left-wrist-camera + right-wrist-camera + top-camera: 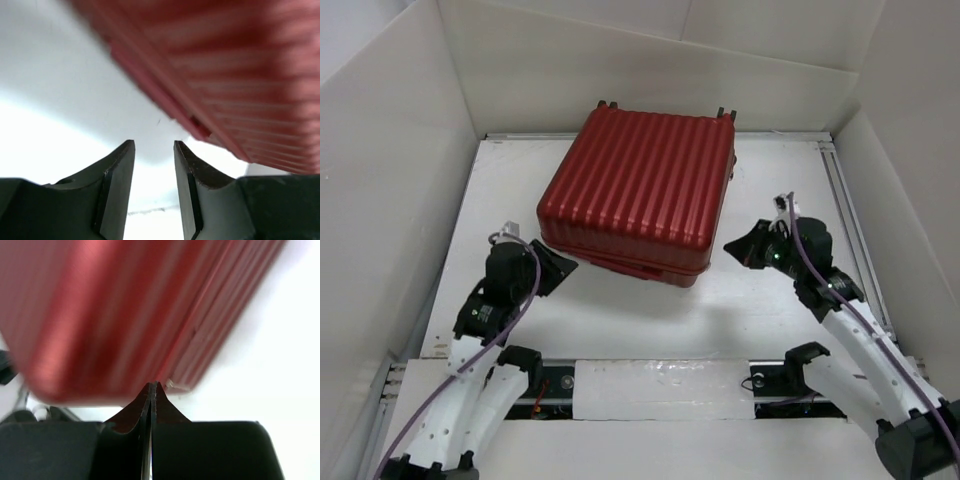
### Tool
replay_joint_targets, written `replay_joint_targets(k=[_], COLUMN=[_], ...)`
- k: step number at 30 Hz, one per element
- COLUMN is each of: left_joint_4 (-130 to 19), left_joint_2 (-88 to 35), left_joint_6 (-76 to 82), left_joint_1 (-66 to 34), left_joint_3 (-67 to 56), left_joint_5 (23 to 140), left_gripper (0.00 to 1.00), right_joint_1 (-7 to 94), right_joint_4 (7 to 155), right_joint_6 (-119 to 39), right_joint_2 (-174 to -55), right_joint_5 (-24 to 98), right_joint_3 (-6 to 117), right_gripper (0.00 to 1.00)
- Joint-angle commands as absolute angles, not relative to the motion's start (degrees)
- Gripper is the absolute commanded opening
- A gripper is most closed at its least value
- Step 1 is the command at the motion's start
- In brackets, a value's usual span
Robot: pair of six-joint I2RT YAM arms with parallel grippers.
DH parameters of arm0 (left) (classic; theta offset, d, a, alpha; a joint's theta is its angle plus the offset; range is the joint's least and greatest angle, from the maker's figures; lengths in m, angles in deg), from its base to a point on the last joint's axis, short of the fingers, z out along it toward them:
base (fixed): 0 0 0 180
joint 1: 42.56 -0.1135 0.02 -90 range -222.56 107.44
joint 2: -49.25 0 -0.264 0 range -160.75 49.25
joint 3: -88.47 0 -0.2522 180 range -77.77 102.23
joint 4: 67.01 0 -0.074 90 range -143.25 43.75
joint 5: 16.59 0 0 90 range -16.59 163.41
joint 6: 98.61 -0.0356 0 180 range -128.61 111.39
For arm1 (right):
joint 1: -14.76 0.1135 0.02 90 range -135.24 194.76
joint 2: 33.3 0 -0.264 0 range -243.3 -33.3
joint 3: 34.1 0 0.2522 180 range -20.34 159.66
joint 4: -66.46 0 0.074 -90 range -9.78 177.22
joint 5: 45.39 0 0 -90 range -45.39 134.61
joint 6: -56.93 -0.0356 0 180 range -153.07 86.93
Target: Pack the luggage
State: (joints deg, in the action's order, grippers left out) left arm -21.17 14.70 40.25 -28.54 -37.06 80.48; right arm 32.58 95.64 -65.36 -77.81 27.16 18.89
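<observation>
The luggage (640,190) lies closed; left end effector (154,143) narrowly parted, right end effector (150,385) pinched together, apparently empty.

I'm looking down on a white table (620,320) with white walls (390,180) on three sides and a metal rail (848,215) running along its right edge. On it lies the luggage (640,190), closed and flat on one side with its ribbed red shell facing up. It sits in the far half of the table, turned slightly askew, and its dark wheels (724,112) point toward the back wall. A soft shadow falls on the white surface just beside its near edge.
</observation>
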Motion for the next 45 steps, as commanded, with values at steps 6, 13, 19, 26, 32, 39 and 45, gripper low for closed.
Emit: replay_joint_targets(k=[6, 13, 19, 26, 32, 39, 45], left_joint_4=[-46.1, -65.6, -69.9, -70.5, -70.5, -71.9, -73.7], left_joint_2=[16.0, 9.8, 1.5, -3.6, -8.1, -14.1, -15.9], left_joint_6=[56.9, 62.1, 61.5, 61.0, 59.9, 57.0, 56.5], left_joint_1=[-28.7, -28.7, -28.7, -28.7, -28.7, -28.7, -28.7], left_joint_3=[-53.7, -61.2, -59.9, -58.9, -57.7, -55.8, -55.3], left_joint_5=[92.0, 99.6, 102.8, 103.9, 104.4, 104.4, 105.0], left_gripper=[0.37, 0.47, 0.48, 0.48, 0.44, 0.43, 0.4], right_joint_1=[31.4, 27.2, 26.6, 26.6, 27.7, 27.7, 30.2], right_joint_4=[74.6, 58.4, 50.9, 48.6, 46.8, 41.7, 38.0], right_joint_6=[-66.2, -63.1, -62.6, -61.0, -60.5, -61.2, -63.0], right_joint_2=[-72.2, -83.1, -89.2, -93.8, -97.9, -101.5, -105.3], right_joint_5=[18.0, 6.6, 2.5, 1.6, 0.4, 0.4, -0.3], right_joint_3=[1.7, -2.2, -2.2, -0.4, 1.6, 1.6, 2.9], right_gripper=[0.3, 0.52, 0.53, 0.53, 0.46, 0.39, 0.16])
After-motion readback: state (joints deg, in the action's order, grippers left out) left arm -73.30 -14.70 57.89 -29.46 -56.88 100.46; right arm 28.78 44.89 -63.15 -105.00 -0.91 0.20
